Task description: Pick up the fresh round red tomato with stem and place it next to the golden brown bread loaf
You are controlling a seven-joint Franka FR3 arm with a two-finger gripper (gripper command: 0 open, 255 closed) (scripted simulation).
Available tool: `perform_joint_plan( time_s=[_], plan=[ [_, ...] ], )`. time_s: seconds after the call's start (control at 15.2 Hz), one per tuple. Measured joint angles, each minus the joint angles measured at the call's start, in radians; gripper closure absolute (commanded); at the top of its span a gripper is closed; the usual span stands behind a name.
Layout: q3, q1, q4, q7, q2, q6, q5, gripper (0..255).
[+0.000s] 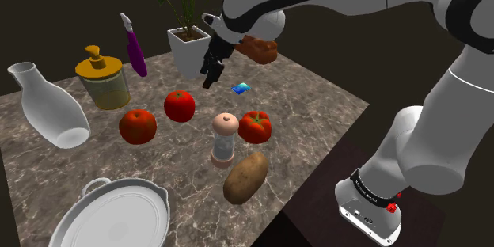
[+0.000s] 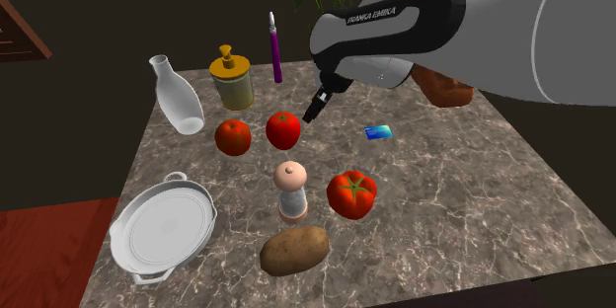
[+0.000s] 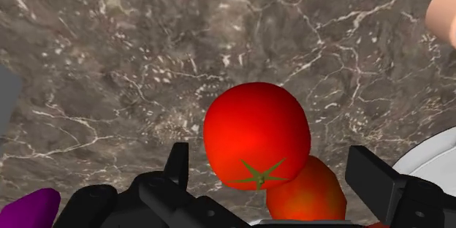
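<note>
The gripper point(image 1: 209, 79) hung over the marbled table point(image 1: 313, 103) with its two black fingers point(image 3: 376, 179) spread apart and nothing clasped. In the wrist view they framed the round red tomato point(image 3: 256, 137) lying on the table beneath, without touching it. That tomato sat near the middle of the table. An orange-red tomato point(image 1: 138, 126) lay just beside it, nearer and towards the shoulder view's left, and a grinder point(image 1: 224, 138) stood a little to its right. A ribbed tomato point(image 1: 255, 127) lay right of the grinder, so the smooth bright one with the green star of a stem looked to be the one meant. The bread loaf point(image 1: 261, 49) lay at the table's far edge, partly hidden behind the arm, right of the potted plant point(image 1: 188, 43) and well apart from the tomato.

The tomato was probably light, with a taut, glossy skin that would slip under hard pads, and soft enough to bruise or split if squeezed firmly. Being round, it could also roll or squirt out of an off-centre pinch. The best hold seemed to be across its widest girth, one finger down each flank with the stem facing up between them, closing gently. The stem itself looked too small to take. The close neighbour called for care: the fingers would do best lined up so that neither came down on the orange-red tomato
</note>
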Motion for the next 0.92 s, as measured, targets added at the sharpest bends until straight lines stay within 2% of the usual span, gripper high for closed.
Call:
perform_joint_plan(
  time_s=[0.13,0.33,0.92],
  plan=[
    [0.02,0.009,0.048,-0.047,0.041,0.001,0.032,0],
    [0.035,0.016,0.065,-0.076,0.077,0.025,0.056,0],
    [0.05,0.026,0.079,-0.093,0.138,0.075,0.079,0]
  ],
)
